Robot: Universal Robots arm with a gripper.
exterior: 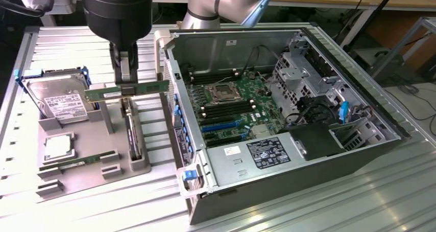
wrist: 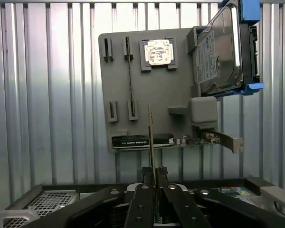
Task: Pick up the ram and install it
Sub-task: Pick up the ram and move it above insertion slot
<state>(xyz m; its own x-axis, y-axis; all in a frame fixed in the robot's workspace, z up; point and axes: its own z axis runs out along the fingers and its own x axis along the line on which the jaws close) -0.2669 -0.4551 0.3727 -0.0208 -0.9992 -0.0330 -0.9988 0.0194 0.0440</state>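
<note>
Ram (exterior: 146, 87) is gripped at mid-length by the claw (exterior: 126, 83), long edge level, green board sticking out on both sides of the fingers. The claw is closed on the ram. In the wrist view the ram (wrist: 150, 133) is seen edge-on, as a thin strip running straight out from the claw (wrist: 155, 173).

Below the claw a gray tray (exterior: 92, 145) (wrist: 152, 95) is seen on the ribbed metal surface (exterior: 340, 201) (wrist: 38, 95); the ram is held above it, apart from it. A black card (exterior: 132, 135) (wrist: 142, 141) stands on edge in the tray right under the claw. A hard drive (exterior: 61, 101) (wrist: 218, 52) is propped in the tray just beside the claw, toward the exterior view's left. A processor chip (exterior: 58, 146) (wrist: 157, 51) lies flat further off on that side. An open computer case (exterior: 232, 43) lies close to the claw on the exterior view's right, with the motherboard (exterior: 232, 104) exposed.
</note>
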